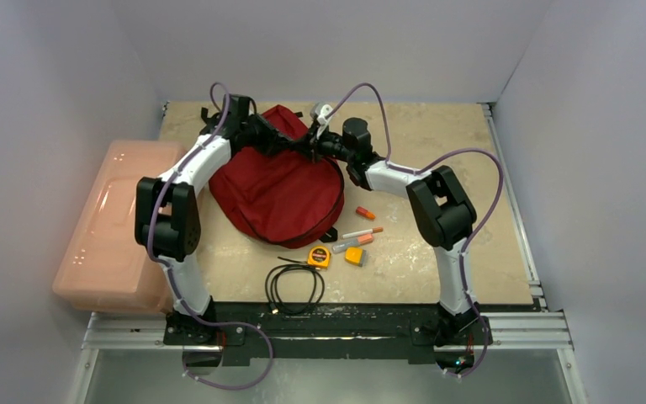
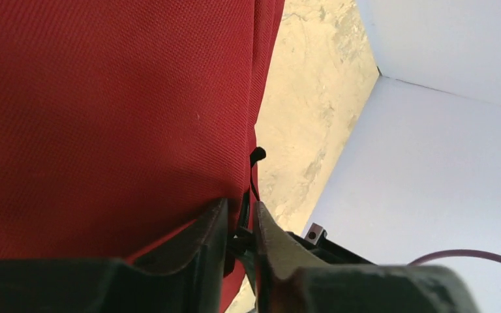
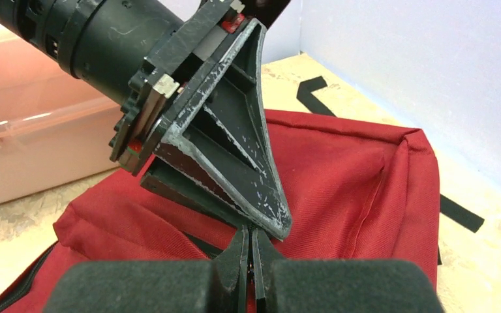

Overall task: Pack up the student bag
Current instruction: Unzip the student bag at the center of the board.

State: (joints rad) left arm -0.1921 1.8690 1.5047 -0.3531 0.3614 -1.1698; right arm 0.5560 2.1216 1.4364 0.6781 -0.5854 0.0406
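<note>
The student bag [image 1: 277,189], a dark red fabric backpack, lies at the back middle of the table. Both grippers meet at its upper edge. My left gripper [image 1: 290,143] is still closing at the right gripper's fingertips; in the left wrist view its jaws [image 2: 240,225] are still slightly open around a black strip beside the red fabric [image 2: 104,117]. My right gripper [image 1: 313,145] is shut on a thin black zipper part; in the right wrist view its jaws [image 3: 250,251] are pressed together over the red bag [image 3: 359,176], right under the left gripper's finger [image 3: 235,143].
A pale pink plastic box [image 1: 113,223] stands at the left table edge. In front of the bag lie an orange marker [image 1: 365,213], two pens [image 1: 357,237], a yellow tape measure [image 1: 319,257], a small yellow block [image 1: 354,256] and a coiled black cable [image 1: 294,286]. Walls stand close behind.
</note>
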